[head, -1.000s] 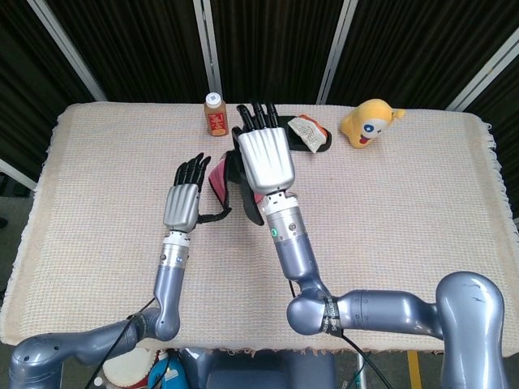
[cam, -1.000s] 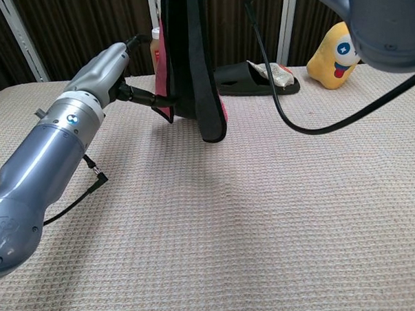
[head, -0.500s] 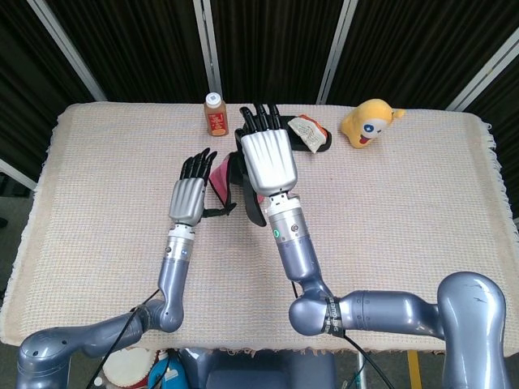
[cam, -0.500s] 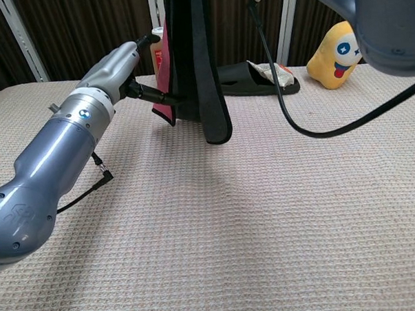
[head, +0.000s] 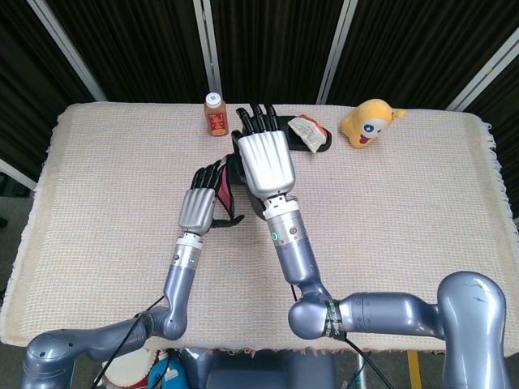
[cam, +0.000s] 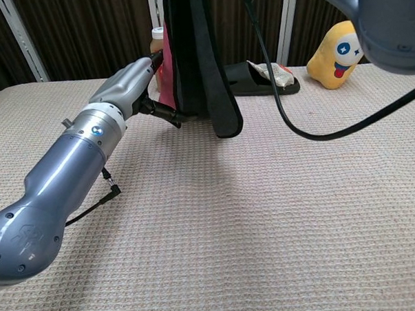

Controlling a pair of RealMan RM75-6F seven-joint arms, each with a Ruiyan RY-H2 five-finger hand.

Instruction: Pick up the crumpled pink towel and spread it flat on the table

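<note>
The pink towel (head: 220, 188) hangs bunched under my right hand (head: 263, 158), which holds it up over the back middle of the table. In the chest view only a strip of the towel's pink shows behind its dark hanging part. My left hand (head: 201, 203) is right beside the towel's left edge, its fingers straight along the cloth and its thumb reaching under the lower corner. The chest view shows my left hand (cam: 132, 83) up against the towel, and its hold on the cloth is not plain.
An orange bottle (head: 215, 114) stands at the back, just behind the hands. A black slipper (head: 315, 138) with a small packet on it lies to the right, and a yellow plush toy (head: 369, 121) beyond it. A woven beige cloth (head: 405, 211) covers the table.
My left hand has moved right and slightly down until it meets the towel's edge. My right hand has not moved.
</note>
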